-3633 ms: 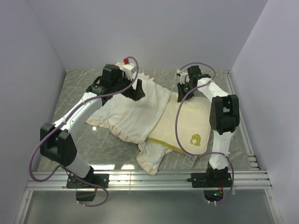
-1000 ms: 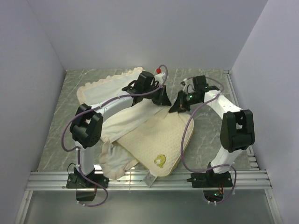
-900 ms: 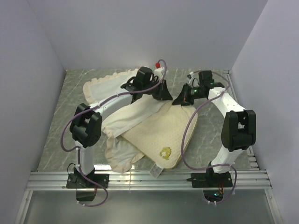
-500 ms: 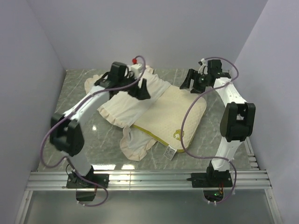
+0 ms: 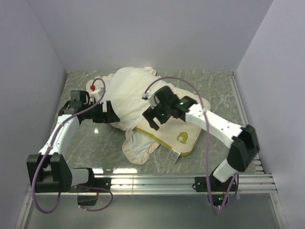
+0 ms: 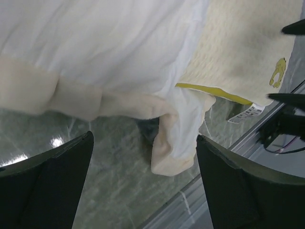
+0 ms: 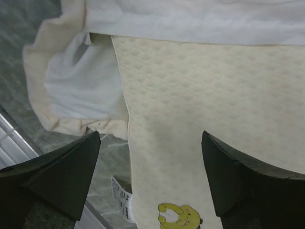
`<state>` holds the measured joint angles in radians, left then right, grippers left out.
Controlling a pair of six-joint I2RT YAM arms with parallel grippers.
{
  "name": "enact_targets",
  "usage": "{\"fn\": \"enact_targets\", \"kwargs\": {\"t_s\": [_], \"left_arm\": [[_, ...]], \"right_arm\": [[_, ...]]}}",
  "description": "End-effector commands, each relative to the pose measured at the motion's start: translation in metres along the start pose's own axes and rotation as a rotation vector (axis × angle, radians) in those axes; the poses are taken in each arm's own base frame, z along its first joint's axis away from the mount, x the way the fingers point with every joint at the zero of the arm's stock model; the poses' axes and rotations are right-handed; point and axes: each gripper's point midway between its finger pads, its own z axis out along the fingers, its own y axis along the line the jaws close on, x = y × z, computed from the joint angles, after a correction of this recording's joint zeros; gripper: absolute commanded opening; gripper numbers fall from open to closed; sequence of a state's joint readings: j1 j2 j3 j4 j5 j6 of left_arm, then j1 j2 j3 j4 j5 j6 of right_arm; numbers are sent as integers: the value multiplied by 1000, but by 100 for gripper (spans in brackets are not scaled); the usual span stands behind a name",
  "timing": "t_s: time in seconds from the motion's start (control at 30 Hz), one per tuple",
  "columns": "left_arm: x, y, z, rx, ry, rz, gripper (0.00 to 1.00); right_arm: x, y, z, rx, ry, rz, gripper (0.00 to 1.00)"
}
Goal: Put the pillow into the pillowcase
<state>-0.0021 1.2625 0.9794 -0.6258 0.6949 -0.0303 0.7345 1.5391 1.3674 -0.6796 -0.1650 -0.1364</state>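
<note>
- Although the pillowcase (image 5: pixel 127 88) is spread over the far-left part of the pillow (image 7: pixel 190 119), the pillow's near half lies bare on the desk (image 5: pixel 86 143), right of centre. Its yellow mark (image 7: pixel 180 213) and white label (image 7: pixel 125 198) are both exposed.
- In the right wrist view, white fabric lies over the pillow's far edge and more white fabric runs out from under its left edge. Judged from this, the pillow sits partly between the two layers of the cover. How deep it reaches cannot be told.
- The left gripper (image 6: pixel 144 138) hangs over the cover's left side with its jaws spread wide and nothing between them. The ruffled trim (image 6: pixel 71 98) and a drooping fold of the cover lie below it. This position suits taking hold of the trim to draw the cover along, but no hold exists now.
- The right gripper (image 7: pixel 147 136) is likewise released, its jaws wide apart over the pillow's left edge where that edge meets the loose lower flap. This looks like a position for pinning or pushing the pillow while the other arm works the fabric.
- Most of the cover is spread out to the left and far left of the pillow, but the opening is not clearly presented. A grip on one layer alone could drag the cover off instead of over the pillow.
- Assessment: the task is partly advanced, and the near half of the pillow is not yet enclosed.
</note>
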Motion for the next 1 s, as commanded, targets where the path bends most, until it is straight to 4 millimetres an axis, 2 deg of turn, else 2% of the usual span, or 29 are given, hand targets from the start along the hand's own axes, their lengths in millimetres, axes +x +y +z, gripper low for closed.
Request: {"fn": "enact_targets", "kwargs": {"t_s": [0.0, 0.07, 0.1, 0.13, 0.17, 0.23, 0.27, 0.33, 0.37, 0.4, 0.43, 0.47, 0.5, 0.6, 0.67, 0.7, 0.77, 0.83, 0.87, 0.9, 0.97], "left_arm": [[-3, 0, -11, -2, -83, -161, 95], [-6, -1, -16, 3, -101, -206, 95], [-3, 2, -16, -3, -99, -239, 96], [0, 1, -15, 0, -93, -284, 96], [9, 2, -12, 7, -75, -325, 96], [19, 5, -7, 3, -57, -397, 96], [31, 8, -2, 0, -38, -443, 96], [36, 12, 5, -4, -44, -502, 95], [48, 16, 11, -9, -24, -539, 94], [51, 18, 13, -9, -27, -558, 91], [53, 19, 16, -9, -34, -587, 89], [48, 20, 19, 5, -61, -574, 87], [54, 21, 24, 13, -61, -584, 83], [46, 21, 37, 40, -87, -573, 77], [44, 20, 45, 60, -90, -592, 77], [34, 19, 48, 78, -122, -570, 77], [29, 16, 57, 96, -131, -579, 77], [22, 7, 66, 128, -145, -542, 72], [27, 4, 75, 129, -115, -538, 67], [28, 2, 80, 139, -106, -533, 53], [41, -10, 90, 182, -43, -558, 32]], "right_arm": [[20, -3, 42, 105, 112, -83, 95], [17, 7, 57, 150, 130, -142, 96], [28, 9, 73, 157, 181, -161, 96], [25, 15, 80, 170, 184, -180, 96], [33, 10, 92, 208, 224, -194, 96], [34, 8, 103, 243, 241, -212, 96], [42, 4, 114, 265, 275, -215, 96], [44, 1, 124, 280, 283, -217, 88], [47, -2, 130, 282, 290, -212, 65], [42, -2, 131, 274, 273, -196, 50], [38, -1, 132, 250, 260, -176, 32], [29, 2, 125, 227, 233, -154, 9], [23, 3, 123, 188, 210, -122, 2], [8, 9, 110, 157, 168, -118, 0], [5, 16, 104, 115, 160, -118, 0], [5, 19, 102, 100, 165, -117, 0], [4, 25, 101, 64, 164, -110, 0], [3, 30, 101, 42, 166, -102, 0], [2, 31, 103, 32, 167, -95, 0], [-3, 34, 102, 19, 152, -87, 0], [-13, 40, 100, -26, 126, -34, 0]]}}
